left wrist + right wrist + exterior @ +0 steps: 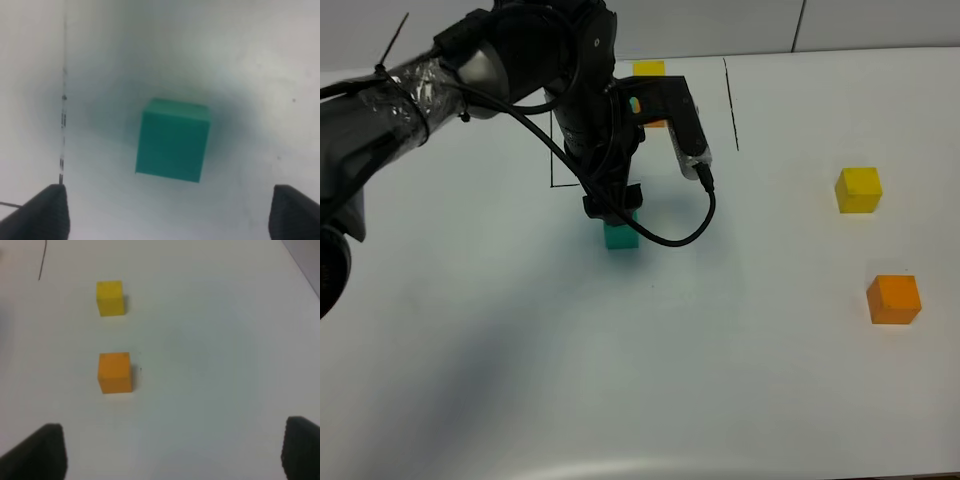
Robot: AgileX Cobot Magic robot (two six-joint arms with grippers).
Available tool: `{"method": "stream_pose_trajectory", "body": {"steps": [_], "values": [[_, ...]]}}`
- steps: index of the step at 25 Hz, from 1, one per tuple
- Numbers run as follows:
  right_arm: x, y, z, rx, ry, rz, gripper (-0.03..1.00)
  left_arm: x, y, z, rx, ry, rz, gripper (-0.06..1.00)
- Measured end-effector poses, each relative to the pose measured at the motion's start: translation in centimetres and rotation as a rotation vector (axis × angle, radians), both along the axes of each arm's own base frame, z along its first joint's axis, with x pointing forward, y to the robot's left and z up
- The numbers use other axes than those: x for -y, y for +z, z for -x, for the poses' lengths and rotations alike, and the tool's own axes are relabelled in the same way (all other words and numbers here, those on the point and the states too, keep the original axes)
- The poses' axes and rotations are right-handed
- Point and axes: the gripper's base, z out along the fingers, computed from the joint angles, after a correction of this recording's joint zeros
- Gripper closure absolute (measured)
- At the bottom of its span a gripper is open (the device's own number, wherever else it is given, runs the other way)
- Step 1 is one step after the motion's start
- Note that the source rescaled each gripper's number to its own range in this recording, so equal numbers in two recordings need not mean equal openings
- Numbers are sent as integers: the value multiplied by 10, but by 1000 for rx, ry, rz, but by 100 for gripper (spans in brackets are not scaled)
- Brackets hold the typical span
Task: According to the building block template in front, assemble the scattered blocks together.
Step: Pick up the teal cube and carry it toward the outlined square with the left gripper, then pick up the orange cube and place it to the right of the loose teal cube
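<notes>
the left claw [170,216] is seen with its fingers wide apart and nothing clamped, poised straight above the teal block [173,140], which lies flat on the worktop [770,390] just outside the black drawn line [63,125], on the near side of the building block template [648,68]. the template is mostly hidden behind the arm [520,60], so only its yellow part and a sliver of its orange part are shown. the step in hand is judged to be the placing of this teal block as the first piece of the copy. to be done well, the claw should be lifted straight up so that neither finger brushes the block, and the block's faces should be left square to the drawn line, since the orange piece must be butted against it. the yellow block [858,189] and the orange block [893,298] are found well apart from it on the right side, near each other but not touching. the right claw [170,452] is likewise spread open and empty, with both blocks ahead of it.
</notes>
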Motion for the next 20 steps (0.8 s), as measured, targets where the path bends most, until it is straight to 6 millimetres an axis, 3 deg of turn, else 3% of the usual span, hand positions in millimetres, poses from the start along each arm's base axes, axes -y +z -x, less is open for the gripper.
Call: {"method": "stream_pose_trajectory", "body": {"steps": [4,12,16,20], "values": [[0,0,0,0,0,0,2,-7,19,0,21,111,49,8],[0,0,0,0,0,0,2,-49,65,-8,92,346,140,7],[0,0,0,0,0,0,2,-74,83,-11,106,478,192,7],[0,0,0,0,0,0,2,-109,87,-10,103,607,200,7]]}}
